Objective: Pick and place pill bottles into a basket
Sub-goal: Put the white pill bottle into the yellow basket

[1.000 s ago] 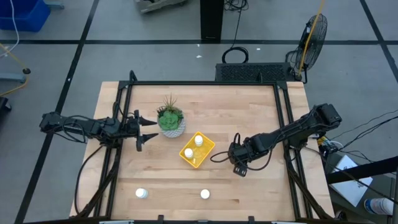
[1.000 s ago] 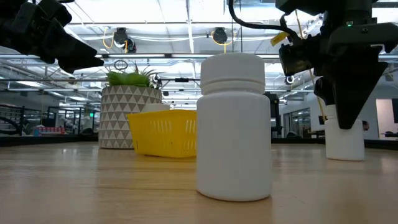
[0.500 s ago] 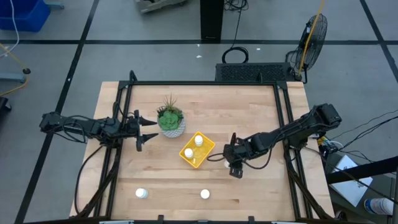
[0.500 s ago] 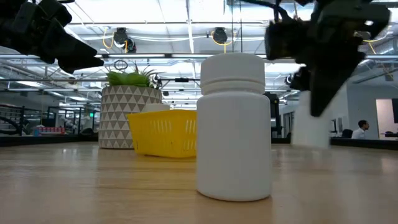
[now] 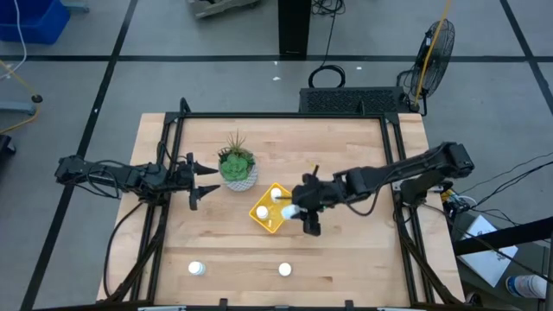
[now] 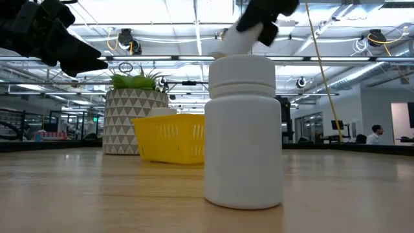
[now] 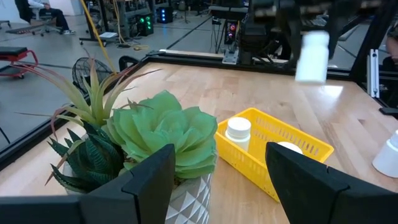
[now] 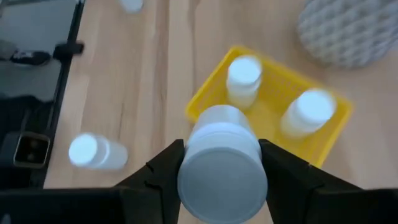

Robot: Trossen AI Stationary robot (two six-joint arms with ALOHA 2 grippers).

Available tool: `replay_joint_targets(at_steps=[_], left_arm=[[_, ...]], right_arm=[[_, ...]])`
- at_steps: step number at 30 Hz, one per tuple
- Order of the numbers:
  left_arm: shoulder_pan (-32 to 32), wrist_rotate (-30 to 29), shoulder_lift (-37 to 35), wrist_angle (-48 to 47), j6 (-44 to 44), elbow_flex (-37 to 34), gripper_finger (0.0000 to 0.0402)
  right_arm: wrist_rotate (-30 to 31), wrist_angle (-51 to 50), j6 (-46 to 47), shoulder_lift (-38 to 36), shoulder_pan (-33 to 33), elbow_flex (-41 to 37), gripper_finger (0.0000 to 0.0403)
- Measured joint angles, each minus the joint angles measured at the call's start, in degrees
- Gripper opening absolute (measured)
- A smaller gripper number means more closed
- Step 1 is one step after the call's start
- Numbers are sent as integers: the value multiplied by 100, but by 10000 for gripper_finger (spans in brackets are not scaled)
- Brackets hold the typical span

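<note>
My right gripper [image 5: 296, 210] is shut on a white pill bottle [image 8: 222, 160] and holds it in the air over the right edge of the yellow basket [image 5: 283, 210]. Two pill bottles [image 5: 262, 212] [image 5: 276, 195] stand in the basket. Two more stand on the table near its front edge [image 5: 196, 269] [image 5: 285, 269]; the second one fills the low view [image 6: 244, 133]. My left gripper [image 5: 210, 178] waits open and empty left of the plant pot [image 5: 238, 171]. My right gripper pinches the pill bottle's round body [image 8: 186, 163] between its two fingers [image 8: 163, 171], one on each side. One round end of the bottle faces the wrist camera. The bottle is lifted clear of the table and tilted in the low view [image 6: 242, 39].
A white patterned pot with a green plant [image 7: 149, 134] stands just left of and behind the basket. A black frame runs around the table [image 5: 285, 115]. Bare wood lies right of the basket [image 5: 354, 246]. A person shows far off in the room [image 6: 375, 134].
My right gripper has gone toward the table's left edge and up, to the basket, taking along the pill bottle. The bottle stood on the table right of the basket a second ago; now it is lifted clear and tilted.
</note>
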Motion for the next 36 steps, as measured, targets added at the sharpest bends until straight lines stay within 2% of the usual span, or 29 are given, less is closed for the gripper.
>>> replay_joint_targets(at_steps=[4, 11, 22, 36], left_arm=[[1, 1, 0, 0, 0, 0, 253], [1, 4, 0, 2, 2, 0, 253], [1, 4, 0, -35, 7, 0, 253], [1, 4, 0, -127, 15, 0, 253]], right_arm=[[-72, -106, -297, 79, -283, 372, 160], [-174, -1178, -793, 752, -633, 1225, 160], [-235, -1389, -1045, 1564, -858, 1238, 160], [-352, -1638, -1152, 1685, -1015, 1238, 160]])
